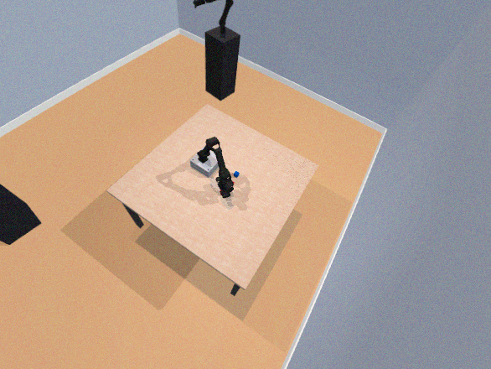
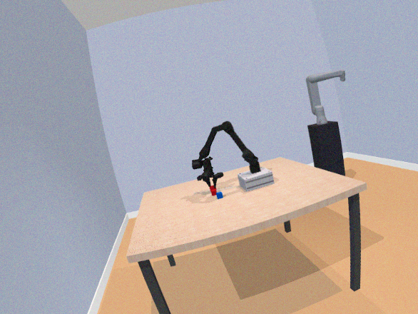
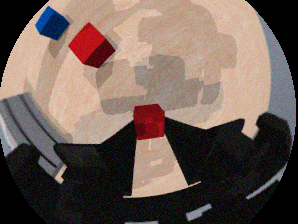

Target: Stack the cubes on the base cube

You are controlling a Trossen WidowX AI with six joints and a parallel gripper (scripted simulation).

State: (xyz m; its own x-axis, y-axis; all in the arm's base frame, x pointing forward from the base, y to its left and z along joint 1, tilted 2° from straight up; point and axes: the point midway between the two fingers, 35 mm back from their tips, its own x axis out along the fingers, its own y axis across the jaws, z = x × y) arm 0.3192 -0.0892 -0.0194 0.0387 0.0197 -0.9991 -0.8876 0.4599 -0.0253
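A red cube point(image 3: 149, 121) point(image 2: 212, 188) stands on the table between my fingertips. My gripper point(image 3: 148, 121) point(image 2: 212, 187) points down and is shut on this cube, with a fingertip against each side. The top view shows only a sliver of that cube beneath the gripper. A second red cube point(image 3: 89, 42) point(image 2: 214, 193) lies on the table beside the gripper, turned at an angle in the wrist view. A blue cube point(image 3: 51, 23) point(image 2: 220, 195) point(image 1: 236, 174) lies just beyond the second red cube. No cube stands on another.
The arm stands on a grey base box point(image 1: 204, 166) point(image 2: 256, 180), whose side shows at the left in the wrist view point(image 3: 35, 127). The wooden table point(image 1: 251, 243) point(image 2: 185, 228) carries the arm and the cubes. Black pedestals stand beyond the table.
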